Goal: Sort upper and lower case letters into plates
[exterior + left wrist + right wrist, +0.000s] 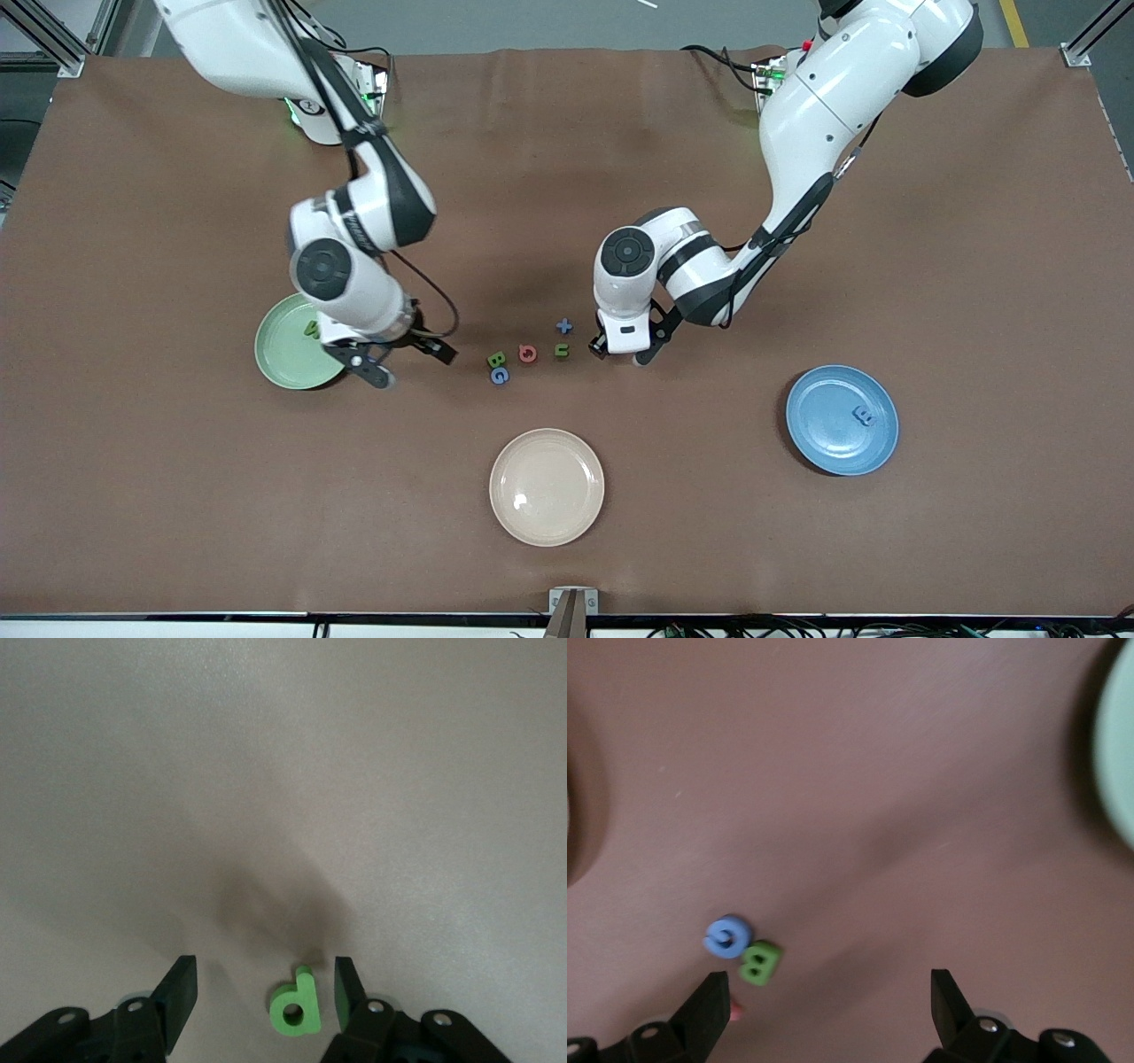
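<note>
A: How would that green d point(297, 1008) handle, do you think?

B: Light and stiff, I'd judge, a thin flat piece lying on the brown desk point(797, 549); it may skid if one finger meets it first; best to pinch it across the round bowl, edge to edge, low against the desk.

A: And the left gripper point(262, 992)?

B: Down over the d, released, a finger on each side, one just beside its stem; nothing clamped.

A: Where are the other letters?

B: Mid-desk, close together: a green B point(496, 359) touching a blue G point(500, 376), a red-pink one point(527, 354), a green u point(562, 351), a blue plus-shaped one point(564, 326); one green letter point(311, 329) lies in the mint plate point(276, 363), one blue letter point(862, 415) in the blue plate point(819, 439).

A: The right gripper point(829, 992)?

B: Released too, empty, beside the mint plate; the cream plate point(547, 523) holds nothing.
</note>
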